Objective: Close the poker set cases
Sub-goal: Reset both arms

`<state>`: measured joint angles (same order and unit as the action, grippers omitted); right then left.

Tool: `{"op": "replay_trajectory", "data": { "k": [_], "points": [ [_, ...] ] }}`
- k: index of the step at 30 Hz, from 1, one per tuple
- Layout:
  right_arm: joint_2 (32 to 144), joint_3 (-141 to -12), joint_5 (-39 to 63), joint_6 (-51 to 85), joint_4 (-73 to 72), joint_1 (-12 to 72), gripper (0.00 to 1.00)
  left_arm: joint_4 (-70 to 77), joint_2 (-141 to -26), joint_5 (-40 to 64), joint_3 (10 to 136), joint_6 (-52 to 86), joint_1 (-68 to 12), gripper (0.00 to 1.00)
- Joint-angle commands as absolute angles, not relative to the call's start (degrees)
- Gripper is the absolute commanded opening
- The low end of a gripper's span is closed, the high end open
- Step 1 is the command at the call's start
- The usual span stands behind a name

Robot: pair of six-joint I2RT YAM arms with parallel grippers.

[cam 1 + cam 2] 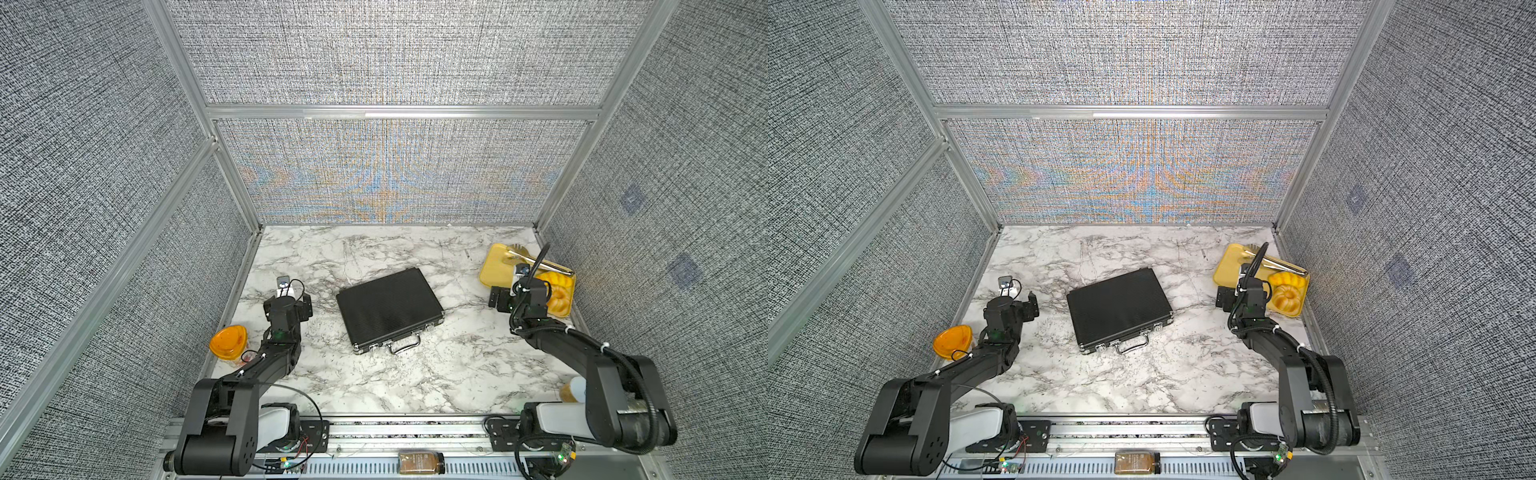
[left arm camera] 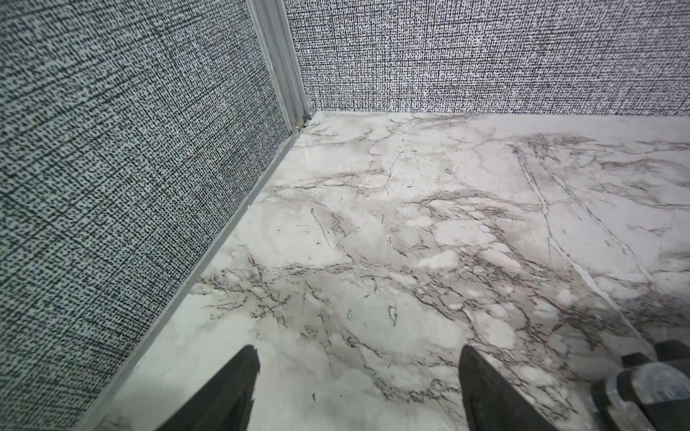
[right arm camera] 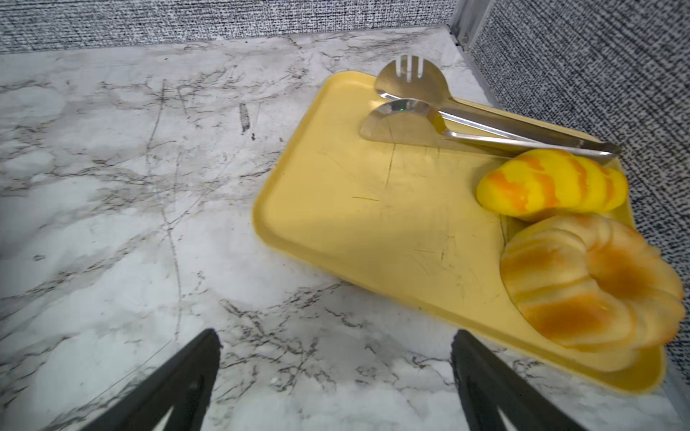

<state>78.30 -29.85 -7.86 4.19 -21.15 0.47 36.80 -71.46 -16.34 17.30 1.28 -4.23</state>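
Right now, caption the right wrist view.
Open jaws above marble table, beside a yellow tray holding tongs and pastries.

A robot test cell in a lab, folks: grey woven panels [image 1: 390, 50] in aluminium framing [image 1: 399, 112] wall in a marble-look tabletop [image 1: 374, 374], with the left arm [image 1: 270, 361] and right arm [image 1: 582, 353] bolted to a slotted rail [image 1: 407, 424] up front.

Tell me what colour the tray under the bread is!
The tray is plain yellow; the right wrist view shows it best.
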Motion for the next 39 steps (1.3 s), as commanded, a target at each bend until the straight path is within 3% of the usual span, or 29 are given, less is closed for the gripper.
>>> {"op": "replay_trajectory", "data": {
  "k": [1, 19, 29, 39],
  "points": [
    [80.0, -28.2, -5.1, 3.0, -33.7, -1.0, 0.99, 47.7, -72.7, -15.9, 15.4, -1.3, -3.5, 0.85],
    [88.9, -11.1, -3.6, 2.2, -73.2, -2.5, 0.99, 70.7, -82.4, -12.1, 10.6, 1.2, -1.7, 0.83],
    [88.5, -13.7, -9.2, 1.8, -67.4, -1.0, 0.99, 70.6, -83.2, -10.6, 11.0, 0.6, -1.7, 0.83],
    [88.7, -15.4, -14.5, 1.0, -64.9, 1.1, 0.99, 79.6, -87.3, -10.2, 8.3, 0.4, -1.7, 0.83]
  ]
}}
